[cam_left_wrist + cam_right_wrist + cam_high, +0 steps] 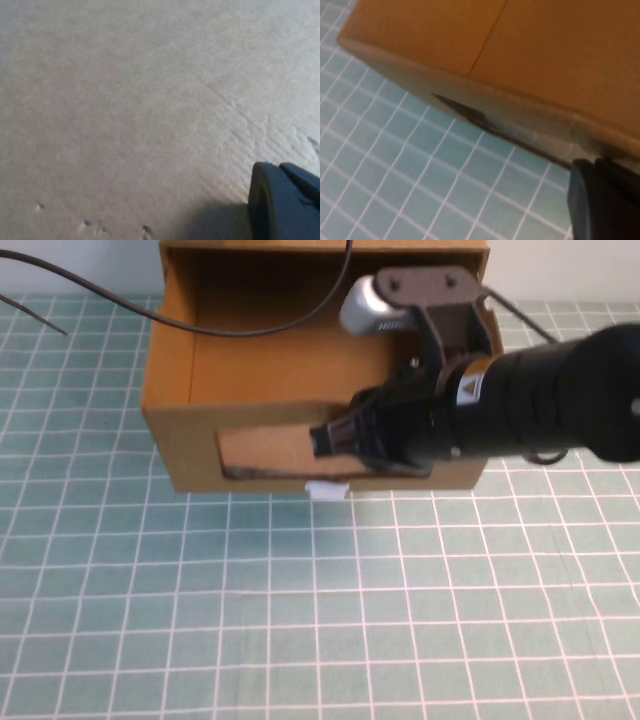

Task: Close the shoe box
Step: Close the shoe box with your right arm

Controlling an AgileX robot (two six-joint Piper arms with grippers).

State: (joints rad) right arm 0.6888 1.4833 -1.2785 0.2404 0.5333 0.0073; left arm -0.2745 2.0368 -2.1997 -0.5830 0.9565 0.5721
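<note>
Brown cardboard fills the whole left wrist view, so the left gripper must sit very close to a flat cardboard wall. Only one dark edge of it shows there, and it does not show in the high view at all. I cannot tell if its fingers are apart or together.

In the middle of the high view sits the shoe box, on the green checked surface. Its drawer part is pulled out toward the robot, and you can look down into it from above. The long clear window runs sideways across the front, and the small white pull tab pokes out just below it.

On the right, the right arm reaches in sideways. The right gripper is right in front of the window, just above the tab. I cannot tell if its fingers are apart or together, since only one dark corner shows in its own view.

The drawer has to slide away from the robot, back into the box. The front wall lies just behind the right gripper, so that arm looks like the one to push it in.
</note>
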